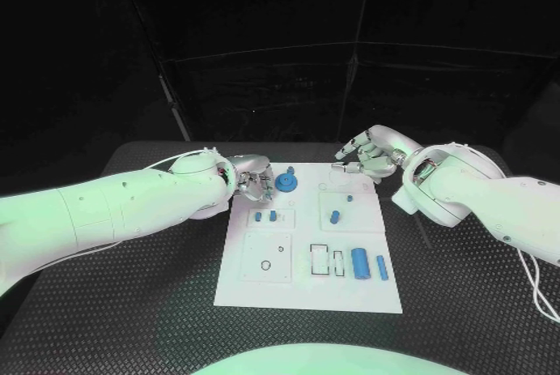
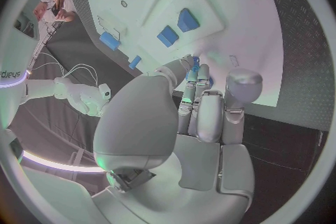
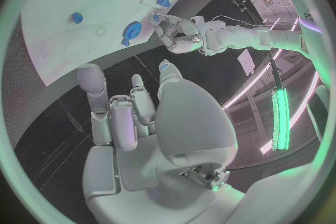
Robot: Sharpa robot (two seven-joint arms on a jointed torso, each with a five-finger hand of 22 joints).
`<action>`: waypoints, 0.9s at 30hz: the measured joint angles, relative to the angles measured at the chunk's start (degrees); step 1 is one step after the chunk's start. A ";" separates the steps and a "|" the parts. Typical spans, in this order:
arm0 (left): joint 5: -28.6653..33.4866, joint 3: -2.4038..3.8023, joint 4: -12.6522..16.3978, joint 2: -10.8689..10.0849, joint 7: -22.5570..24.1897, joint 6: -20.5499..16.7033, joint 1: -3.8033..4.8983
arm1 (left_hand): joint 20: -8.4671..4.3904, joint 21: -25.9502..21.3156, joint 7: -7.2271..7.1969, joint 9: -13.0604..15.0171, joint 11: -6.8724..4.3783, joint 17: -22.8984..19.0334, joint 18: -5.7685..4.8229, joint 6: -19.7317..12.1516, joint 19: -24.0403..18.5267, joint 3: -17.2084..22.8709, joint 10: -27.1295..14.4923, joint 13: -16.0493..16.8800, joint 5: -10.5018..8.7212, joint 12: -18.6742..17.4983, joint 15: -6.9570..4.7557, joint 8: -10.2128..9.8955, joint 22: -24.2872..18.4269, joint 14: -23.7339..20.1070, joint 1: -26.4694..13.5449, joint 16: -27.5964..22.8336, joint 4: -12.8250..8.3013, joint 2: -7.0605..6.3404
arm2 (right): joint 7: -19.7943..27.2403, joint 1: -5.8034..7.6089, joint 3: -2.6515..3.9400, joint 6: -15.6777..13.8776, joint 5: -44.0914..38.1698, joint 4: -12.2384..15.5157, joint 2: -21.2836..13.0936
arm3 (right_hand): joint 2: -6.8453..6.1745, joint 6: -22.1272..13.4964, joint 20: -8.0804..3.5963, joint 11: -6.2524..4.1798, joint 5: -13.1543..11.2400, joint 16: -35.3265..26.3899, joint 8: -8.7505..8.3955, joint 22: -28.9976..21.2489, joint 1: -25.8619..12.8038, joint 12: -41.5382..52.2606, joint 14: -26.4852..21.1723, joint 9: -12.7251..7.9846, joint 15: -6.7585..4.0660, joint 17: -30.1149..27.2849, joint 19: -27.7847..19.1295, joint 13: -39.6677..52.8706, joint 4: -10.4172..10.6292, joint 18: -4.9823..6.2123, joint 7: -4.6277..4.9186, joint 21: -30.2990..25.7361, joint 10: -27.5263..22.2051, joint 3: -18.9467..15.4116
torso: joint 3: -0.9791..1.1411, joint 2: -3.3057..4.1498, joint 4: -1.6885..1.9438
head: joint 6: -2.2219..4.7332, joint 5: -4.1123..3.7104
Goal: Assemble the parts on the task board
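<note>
My left hand (image 1: pixel 251 183) hovers empty, fingers curled together, beside the blue round part (image 1: pixel 288 183) on the task board (image 1: pixel 309 298); right hand (image 1: pixel 367 156) likewise empty. It looks light, rigid, slick: I'd pinch its rim.

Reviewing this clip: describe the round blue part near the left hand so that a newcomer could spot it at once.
Start at the white task board in the middle of the black table, and go to its far edge, on the robot's left. There, just beside the left hand, sits the round blue disc-shaped part. It is wide, with a raised centre, unlike the two slim blue cylinders lying at the board's near end.
</note>
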 measured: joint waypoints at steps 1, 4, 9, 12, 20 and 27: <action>0.01 0.00 -0.08 0.04 -0.03 0.14 -0.01 | 0.00 0.00 0.00 0.00 0.00 0.00 0.00 0.00 0.00 0.00 0.00 0.00 0.00 0.00 0.00 0.00 0.00 0.00 0.00 0.00 0.00 0.00 | 0.00 0.00 0.00 0.00 0.00 0.01 0.00 | 0.00 0.00 0.00 0.00 0.00 0.00 0.00 0.00 0.00 0.00 0.00 0.00 0.00 0.00 0.00 0.00 0.00 0.00 0.00 0.00 0.00 0.00 | 0.00 0.00 0.01 | -0.01 0.00; 0.04 0.00 -0.21 0.10 -0.11 0.46 -0.01 | 0.00 0.00 0.00 0.00 0.00 -0.11 0.00 0.00 0.00 0.00 0.00 0.00 0.00 0.00 0.00 0.00 0.00 0.00 0.00 0.00 0.00 0.00 | 0.00 0.00 0.00 0.00 0.00 0.02 0.00 | 0.00 0.00 0.00 0.00 0.00 0.00 0.00 0.00 0.00 0.00 0.00 0.00 0.00 0.00 0.00 0.00 0.00 0.00 0.00 0.00 0.00 0.00 | -0.01 0.00 0.02 | -0.02 0.00; 0.06 0.00 -0.30 0.23 -0.32 1.15 -0.04 | 0.00 0.00 0.00 0.00 0.00 -0.13 0.00 0.00 0.00 0.00 0.00 0.00 0.00 0.00 0.00 0.00 -0.01 0.00 -0.22 -0.01 0.00 -0.22 | 0.01 0.00 0.00 0.00 0.00 0.02 -0.01 | 0.00 0.00 0.00 0.00 0.00 0.00 0.00 0.00 0.00 0.00 0.00 0.00 0.00 -0.01 0.00 0.00 0.00 0.00 0.00 0.00 0.00 0.00 | -0.02 0.00 0.05 | -0.11 -0.05; 0.07 0.00 -0.34 0.33 -0.45 1.53 -0.04 | 0.00 0.00 0.00 0.00 0.00 -0.13 0.00 0.00 0.00 0.00 0.00 0.00 0.00 -0.21 0.00 -0.06 -0.01 0.00 -0.22 -0.01 0.00 -0.22 | 0.01 0.00 0.00 0.00 0.00 0.02 -0.01 | 0.00 0.00 0.00 0.00 0.00 0.00 0.00 0.00 0.00 0.00 0.00 0.00 0.00 0.00 0.00 0.00 0.00 0.00 0.00 0.00 0.00 0.00 | -0.02 0.00 0.05 | -0.17 -0.07; 0.15 0.00 -0.40 0.59 -0.64 2.20 -0.04 | 0.00 -0.01 0.00 -0.01 0.01 -0.28 0.00 0.00 0.00 0.00 0.00 0.00 0.00 -0.73 0.00 -0.50 0.13 0.00 -0.68 -0.01 0.00 -0.24 | 0.03 0.00 0.00 0.00 0.00 -0.04 0.12 | 0.00 0.00 0.00 0.00 0.00 0.00 0.00 0.00 0.00 0.00 0.00 0.00 0.00 -0.01 0.00 -0.01 0.00 0.00 0.00 0.00 0.00 0.01 | -0.02 0.00 0.05 | -0.40 -0.05; 0.28 0.00 -0.28 0.67 -0.72 2.31 -0.04 | 0.00 0.19 -0.01 -0.02 0.01 -0.27 0.00 -0.01 0.00 0.00 -0.01 0.03 0.00 -0.73 0.00 -0.50 0.23 0.00 -0.67 -0.01 0.00 -0.24 | 0.05 0.00 0.00 0.00 0.00 -0.07 0.18 | 0.00 0.00 0.00 0.00 0.00 0.00 0.00 0.00 0.00 0.00 0.00 0.00 0.00 -0.01 0.00 -0.01 0.00 0.00 0.00 0.00 0.00 0.01 | -0.02 0.00 0.05 | -0.43 -0.05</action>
